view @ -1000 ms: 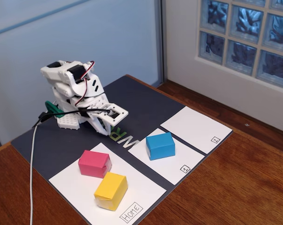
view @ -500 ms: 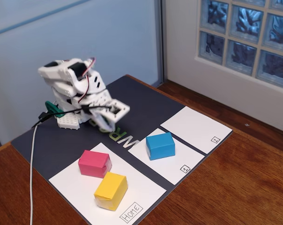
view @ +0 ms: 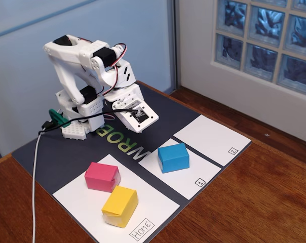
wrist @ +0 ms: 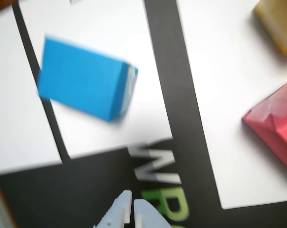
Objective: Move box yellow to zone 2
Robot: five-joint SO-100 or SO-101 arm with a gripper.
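Yellow paper wrapped the box (view: 120, 205), which I saw sitting on the white Home panel (view: 82, 202), close to the pink block (view: 102, 176); in the wrist view only its edge (wrist: 278, 21) showed at the top right. Zone 2 (view: 208, 137) lay bare at the far end of the dark mat (view: 158, 109), with the blue block (view: 173, 157) on the panel marked 1 (view: 191, 174) between. My end effector (wrist: 133, 205) hung above the mat's lettering, fingertips pressed together, holding nothing, well apart from the box. The mat rested on the wooden desk (view: 254, 202).
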